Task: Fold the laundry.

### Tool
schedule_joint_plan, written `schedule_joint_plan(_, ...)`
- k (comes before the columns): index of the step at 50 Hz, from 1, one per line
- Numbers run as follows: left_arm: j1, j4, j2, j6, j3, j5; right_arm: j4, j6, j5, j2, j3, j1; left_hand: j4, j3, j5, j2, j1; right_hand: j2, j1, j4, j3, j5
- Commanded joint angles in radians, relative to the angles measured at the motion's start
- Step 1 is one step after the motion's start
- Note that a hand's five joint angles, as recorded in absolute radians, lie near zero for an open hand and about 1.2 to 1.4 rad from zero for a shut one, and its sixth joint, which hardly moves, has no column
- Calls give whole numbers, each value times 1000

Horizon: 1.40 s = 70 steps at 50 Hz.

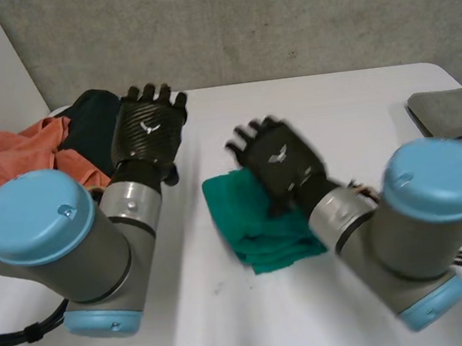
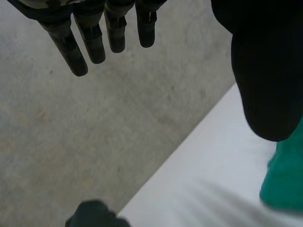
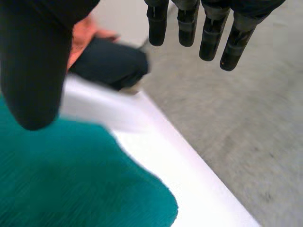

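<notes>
Far left of the surface (image 1: 332, 103): orange cloth (image 1: 24, 151) and dark cloth (image 1: 92, 122), bunched together in a heap. Neither looks folded.

Left robot hand (image 1: 147, 132) hangs at the heap's right side, against the dark cloth in the head view. Fingers (image 2: 90, 42) straight and spread, nothing held. Can't tell if it touches the heap.

Centre: green cloth (image 1: 249, 221), compact and roughly rectangular, lying flat. Reads as folded at least once. Edges a bit uneven, so it may want one more fold or squaring.

Right robot hand (image 1: 280, 163) sits over the green cloth's far right part. Its fingers (image 3: 208, 38) are straight and extended, no cloth pinched; the green cloth lies under the palm in the wrist view. Contact unclear.

Far right edge: grey cloth (image 1: 453, 110), flat and tidy, looks done and set aside.

Progress, my read: grey finished, green mostly finished, orange and dark not started. Roughly half way. Left to do: park the green one, then pull one piece from the heap, spread it, fold, and repeat.

Count: 4 cloths (1 orange, 1 dark, 1 green, 1 grey), 2 robot hands, both empty.
</notes>
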Motion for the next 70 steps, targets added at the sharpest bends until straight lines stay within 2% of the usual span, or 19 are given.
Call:
schedule_joint_plan(1, -87, -52, -61, -123, 117, 4, 196, 362, -36, -97, -56, -154, -2, -10, -20, -4, 10, -45, -25, -60, -38, -60)
schedule_joint_plan(6, -150, -217, -161, -199, 252, 2, 357, 331, -82, 13, -177, -179, -5, -13, -23, -7, 7, -45, -25, -60, -38, -60)
schedule_joint_plan(13, -161, -384, -293, -235, 371, -24, 481, 300, -75, 159, -324, -183, -2, -10, -20, -4, 10, -45, -25, -60, -38, -60)
schedule_joint_plan(18, -159, -451, -354, -226, 399, -85, 555, 281, -78, 269, -415, -180, -8, -16, -26, -10, 4, -45, -25, -60, -38, -60)
schedule_joint_plan(26, -158, -540, -394, -223, 393, -87, 602, 134, -33, 391, -484, -174, -11, -19, -29, -13, 1, -45, -25, -60, -38, -60)
schedule_joint_plan(33, -155, -546, -382, -223, 393, -56, 601, 6, 39, 372, -485, -168, -8, -16, -26, -10, 4, -45, -25, -60, -38, -60)
schedule_joint_plan(39, -153, -537, -306, -229, 396, -19, 552, 49, 36, 250, -430, -168, -11, -19, -29, -13, 1, -45, -25, -60, -38, -60)
schedule_joint_plan(43, -138, -520, -203, -230, 382, 31, 454, 55, 34, 150, -334, -174, -8, -16, -26, -10, 4, -45, -25, -60, -38, -60)
schedule_joint_plan(47, -95, -514, -114, -232, 344, 126, 356, 44, 25, 66, -210, -165, -8, -16, -26, -10, 4, -45, -25, -60, -38, -60)
schedule_joint_plan(50, -56, -514, -43, -232, 296, 252, 285, 23, 13, -5, -90, -162, -2, -10, -20, -4, 10, -45, -25, -60, -38, -60)
schedule_joint_plan(55, 0, -523, 52, -238, 218, 496, 190, -78, -33, -28, 83, -163, 10, 1, -8, 8, 21, -45, -25, -60, -38, -60)
schedule_joint_plan(58, 23, -524, 83, -241, 195, 565, 118, -120, -65, -25, 165, -160, 13, 4, -5, 11, 24, -45, -25, -60, -38, -60)
schedule_joint_plan(63, 36, -523, 106, -250, 186, 577, 32, -141, -73, 47, 197, -154, 13, 4, -5, 11, 24, -45, -25, -60, -38, -60)
schedule_joint_plan(70, 33, -521, 101, -250, 184, 577, -46, -143, -55, 162, 137, -126, 16, 7, -3, 14, 27, -45, -25, -60, -38, -60)
